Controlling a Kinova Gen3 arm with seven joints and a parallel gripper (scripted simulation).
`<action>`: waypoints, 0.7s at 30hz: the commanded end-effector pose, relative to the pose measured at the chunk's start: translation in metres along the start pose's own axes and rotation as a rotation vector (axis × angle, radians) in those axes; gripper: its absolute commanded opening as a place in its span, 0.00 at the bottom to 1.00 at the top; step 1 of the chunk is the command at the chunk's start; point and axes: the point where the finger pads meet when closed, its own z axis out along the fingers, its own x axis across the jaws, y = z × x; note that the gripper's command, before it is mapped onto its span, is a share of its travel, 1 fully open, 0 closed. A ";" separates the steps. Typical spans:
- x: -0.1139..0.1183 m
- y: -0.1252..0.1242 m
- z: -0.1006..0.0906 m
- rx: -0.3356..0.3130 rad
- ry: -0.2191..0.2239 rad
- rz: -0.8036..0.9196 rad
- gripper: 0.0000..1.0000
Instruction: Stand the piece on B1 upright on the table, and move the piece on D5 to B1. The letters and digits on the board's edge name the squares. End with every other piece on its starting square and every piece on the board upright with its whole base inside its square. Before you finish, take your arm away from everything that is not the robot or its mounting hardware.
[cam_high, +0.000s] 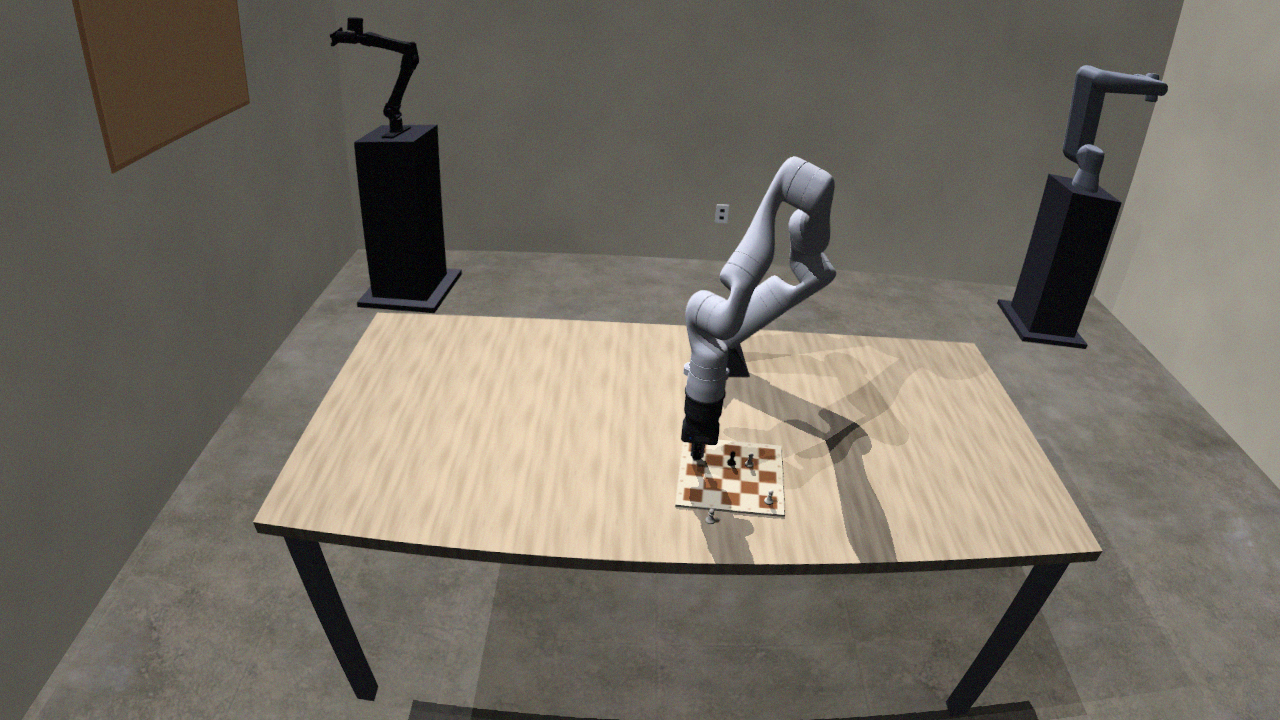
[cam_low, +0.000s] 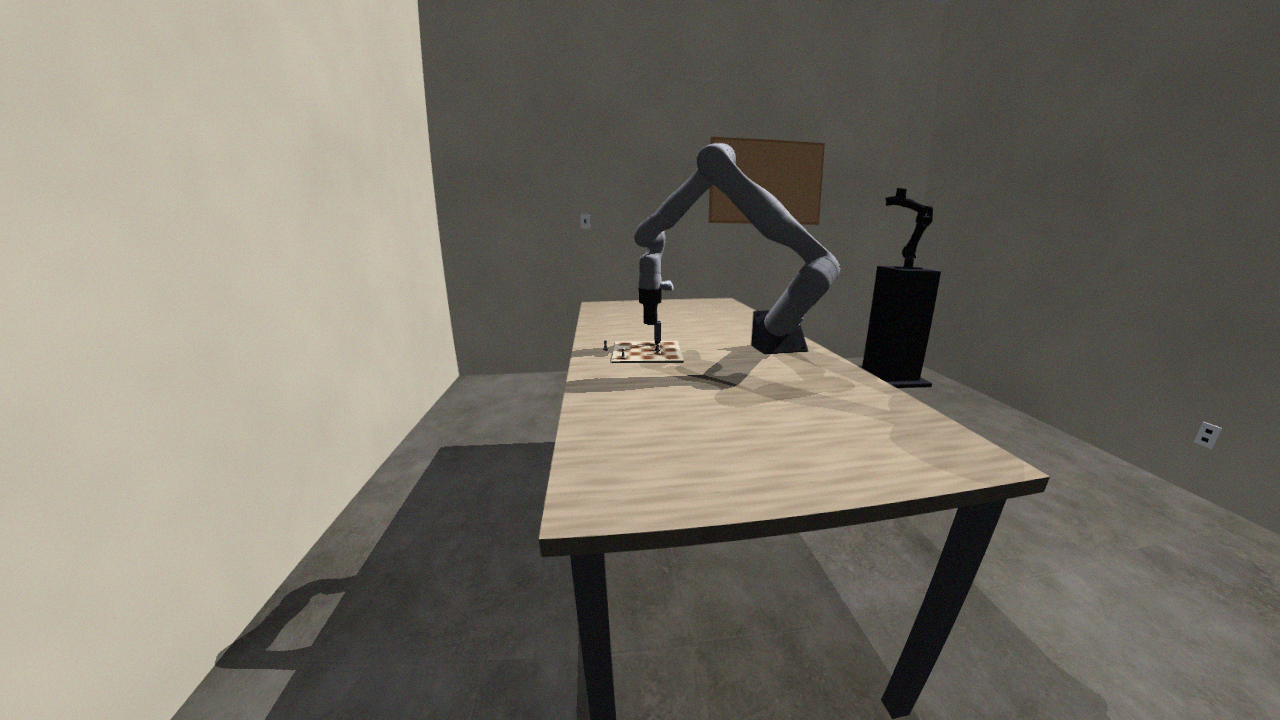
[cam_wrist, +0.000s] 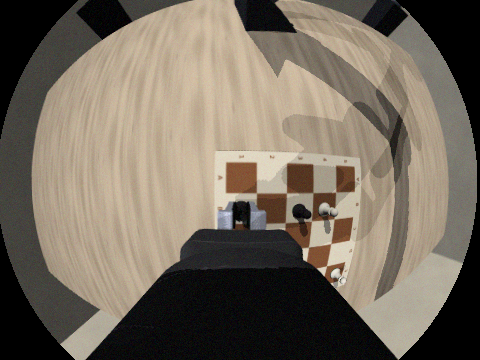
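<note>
My gripper is shut on a dark chess piece, low over square B1 of the board. The piece is mostly hidden by the fingers; I cannot tell whether its base touches the square. A grey-white piece stands upright on the table, off the board's front edge. A black piece stands on B3, a white piece on B4 and another white piece on E5. D5 bears no piece.
The wooden table carries the board, and my arm's base stands behind it. The B3 piece is two squares from my fingers. Two other arms on dark pedestals stand beyond the table.
</note>
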 end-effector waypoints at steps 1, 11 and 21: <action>0.000 0.000 0.000 -0.002 -0.001 0.000 0.00; 0.000 0.000 0.002 -0.002 -0.001 0.000 0.00; 0.000 0.000 0.003 -0.002 -0.001 0.000 0.00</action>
